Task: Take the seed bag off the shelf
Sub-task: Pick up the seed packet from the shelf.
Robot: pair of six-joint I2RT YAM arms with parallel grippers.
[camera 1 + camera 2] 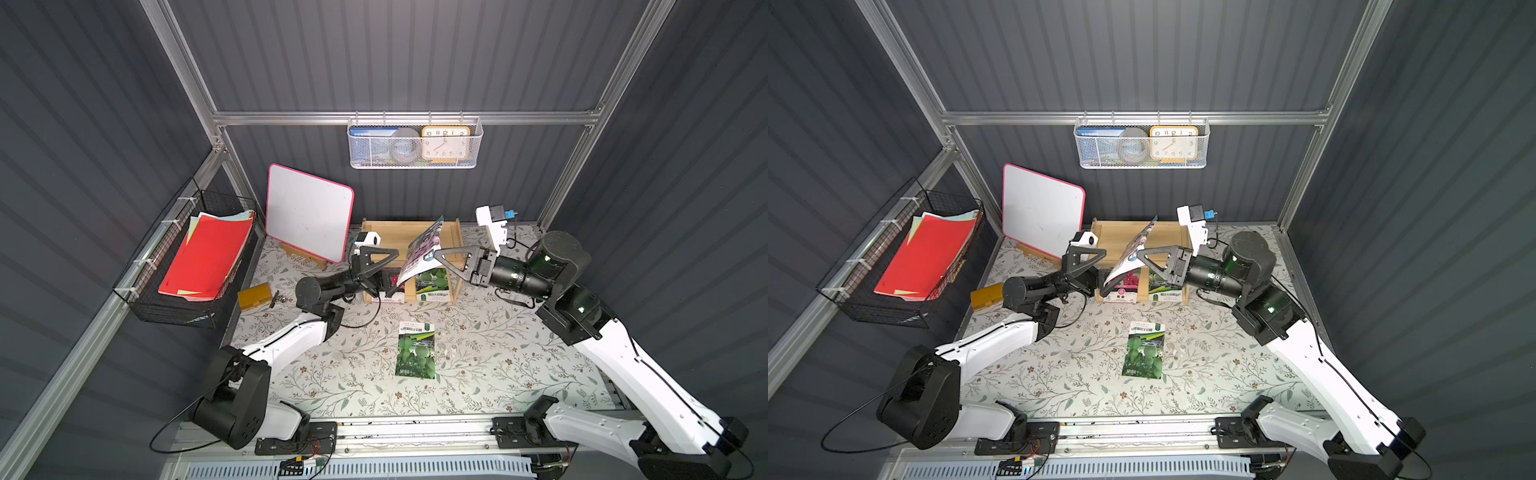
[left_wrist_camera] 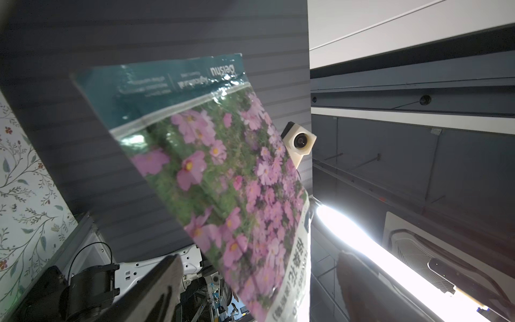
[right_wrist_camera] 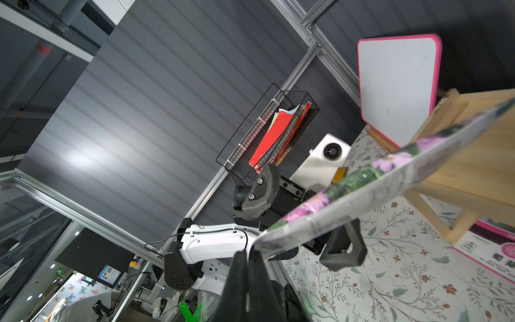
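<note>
The seed bag (image 1: 422, 249) (image 1: 1133, 249), printed with pink flowers, is tilted in the air just above the front of the light wooden shelf (image 1: 390, 237) (image 1: 1113, 237). My right gripper (image 1: 436, 255) (image 3: 248, 251) is shut on the white edge of the bag (image 3: 362, 189). My left gripper (image 1: 395, 272) (image 2: 259, 264) stands open, one finger on each side of the bag (image 2: 223, 172), and I see no contact. A pink packet (image 1: 392, 291) and a green packet (image 1: 432, 284) stand on the shelf's lower tier.
Another green seed packet (image 1: 416, 349) lies flat on the floral table. A pink-rimmed whiteboard (image 1: 309, 212) leans left of the shelf, a yellow block (image 1: 254, 296) lies near the left arm. A black wire basket (image 1: 199, 266) holds red papers; a white mesh basket (image 1: 415, 143) hangs on the back wall.
</note>
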